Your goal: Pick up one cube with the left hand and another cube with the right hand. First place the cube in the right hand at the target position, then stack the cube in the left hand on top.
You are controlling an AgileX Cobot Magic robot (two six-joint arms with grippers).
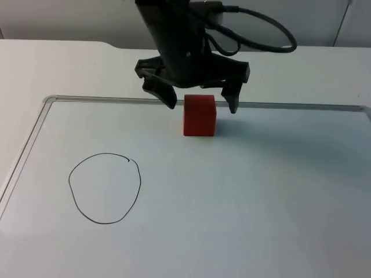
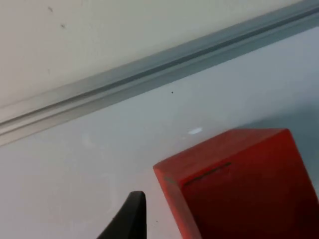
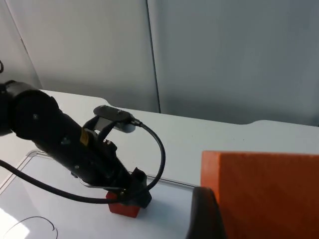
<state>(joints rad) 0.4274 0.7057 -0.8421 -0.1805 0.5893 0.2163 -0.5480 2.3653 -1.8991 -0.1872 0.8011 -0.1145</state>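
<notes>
Here, left tool (image 1: pixel 204 104) spread wide astride red cube (image 1: pixel 199 116); right tool's fingers clamped on half-cropped orange cube (image 3: pixel 264 194).

You are looking at a white surface (image 1: pixel 69 63) carrying a metal-framed whiteboard (image 1: pixel 249 197), with a grey panelled partition wall (image 3: pixel 224 59) behind it.

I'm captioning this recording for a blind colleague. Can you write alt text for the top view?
The left gripper hangs open over a red cube on a whiteboard, one of its fingers on each side of the cube and not yet closed on it. Nearer the camera, to the picture's left, a hand-drawn black circle marks the board.
</notes>
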